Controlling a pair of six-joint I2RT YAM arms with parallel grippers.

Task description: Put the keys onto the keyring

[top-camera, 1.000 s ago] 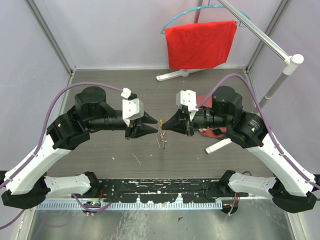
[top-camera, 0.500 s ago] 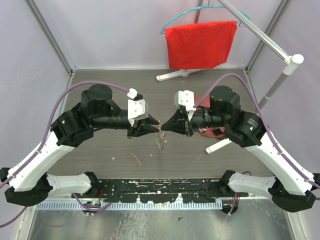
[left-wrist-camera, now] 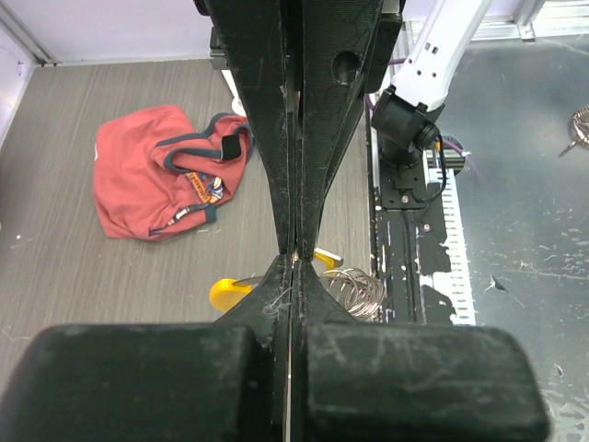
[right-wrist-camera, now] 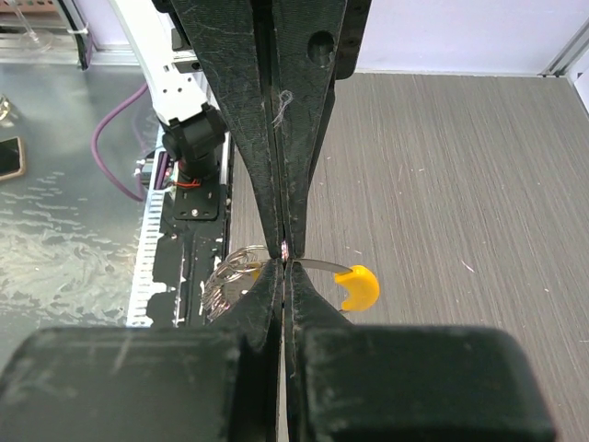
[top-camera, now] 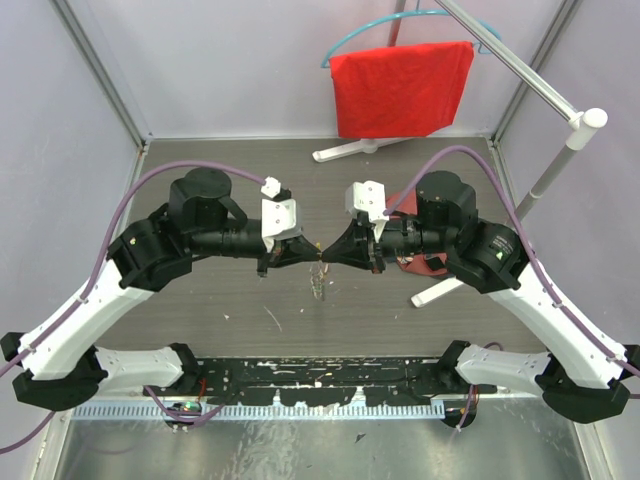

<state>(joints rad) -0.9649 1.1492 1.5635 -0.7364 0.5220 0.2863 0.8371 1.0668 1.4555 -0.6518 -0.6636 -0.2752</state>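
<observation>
- The red garment lies crumpled on the table on the right; from above, the right arm covers most of it
- A red cloth hangs from a teal hanger on the white rack at the far side, well apart from the grippers
- The left gripper and right gripper meet tip to tip over the middle of the table; in each wrist view the other gripper's black fingers fill the centre and hide the middle of the loop
- The keyring sits right at that meeting point, held above the table
- Its long axis runs crosswise to the line of the two grippers; the yellow curved section points to the far side of the table, and the grey wire coils point toward the arm bases
- The right gripper's fingers are pressed together on the grey wire, which runs out from its tips to the yellow section
- The left gripper's fingers are also pressed together at the loop; whether they pinch the wire I cannot tell
- The keys are too small to tell apart from the coils
</observation>
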